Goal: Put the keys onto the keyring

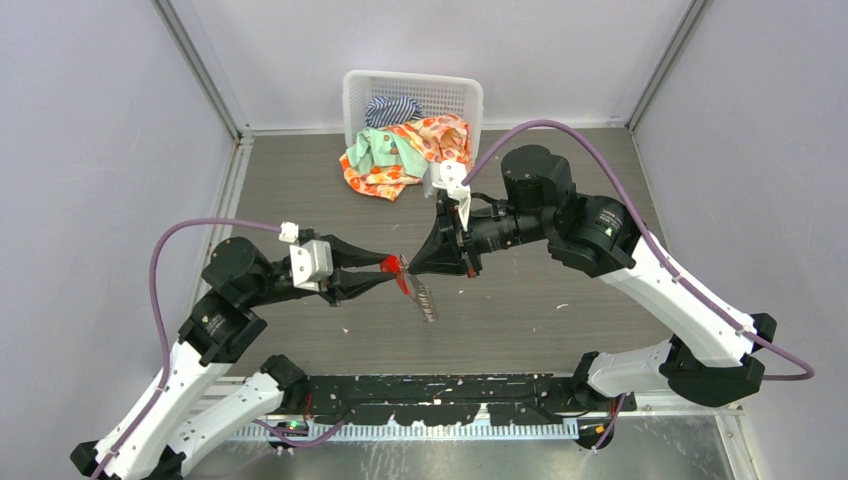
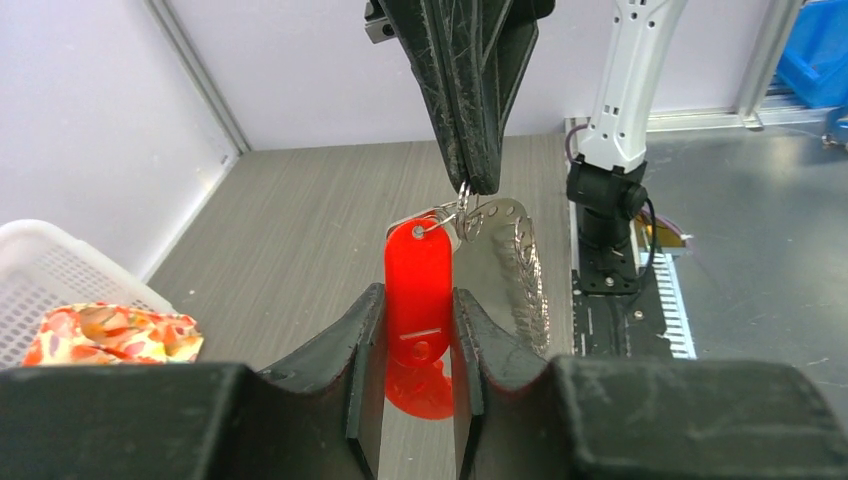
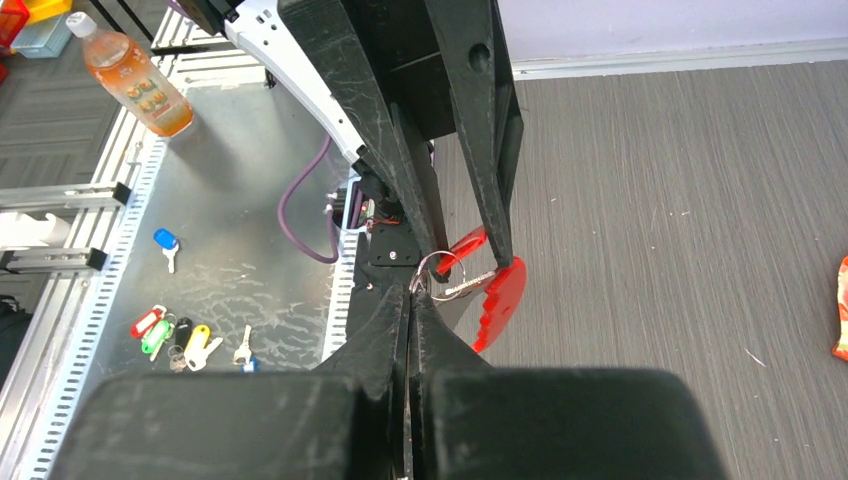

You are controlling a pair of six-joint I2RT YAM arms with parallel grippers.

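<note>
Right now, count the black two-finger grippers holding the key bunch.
2: left gripper clamps the elongated red plastic tag; right gripper pinches the grey metal ring. None hidden.

The top external camera looks steeply down from above and behind the arm bases, covering the whole tabletop (image 1: 300, 190) to the far wall. Each wrist camera sits close behind its own tool. The left tool (image 2: 417, 298) view faces right and the right tool (image 3: 413, 292) view faces left. All three share the keyring (image 1: 400, 270) at mid-tabletop.
</note>
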